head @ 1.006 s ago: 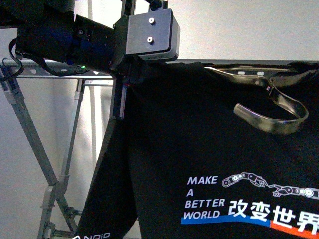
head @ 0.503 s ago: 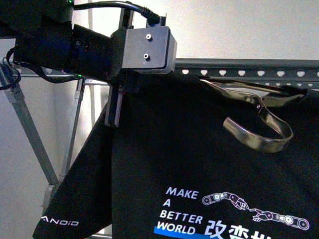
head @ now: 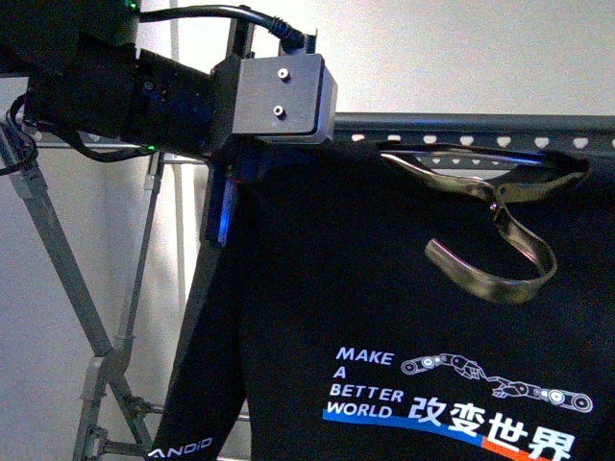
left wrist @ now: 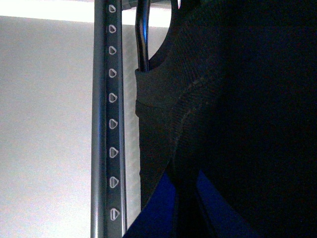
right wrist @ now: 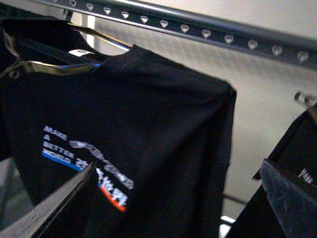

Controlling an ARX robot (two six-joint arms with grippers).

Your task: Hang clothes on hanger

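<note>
We hold the black T-shirt [head: 384,288] by its shoulder, left pincer [left wrist: 184,193] clamped, up at the clothes rack [head: 461,125]; right pincer [right wrist: 177,166] spread, empty. Next, probably: settle it over the rail, then release.

Black printed T-shirt [head: 375,279] hangs front-facing, top edge at grey rack [head: 461,127] heart-holed strip, sleeve hanging down

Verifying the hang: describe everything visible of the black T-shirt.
The black T-shirt is a knit short-sleeved tee with a ribbed collar, white "MAKE A BETTER WORLD" print, robot-arm graphic, Chinese characters, a blue-orange stripe and small white sleeve lettering. It hangs print toward the robot, just below the rack's heart-punched strip. A curved metal hook sits at its collar; the left pincer grips its shoulder fabric.
</note>
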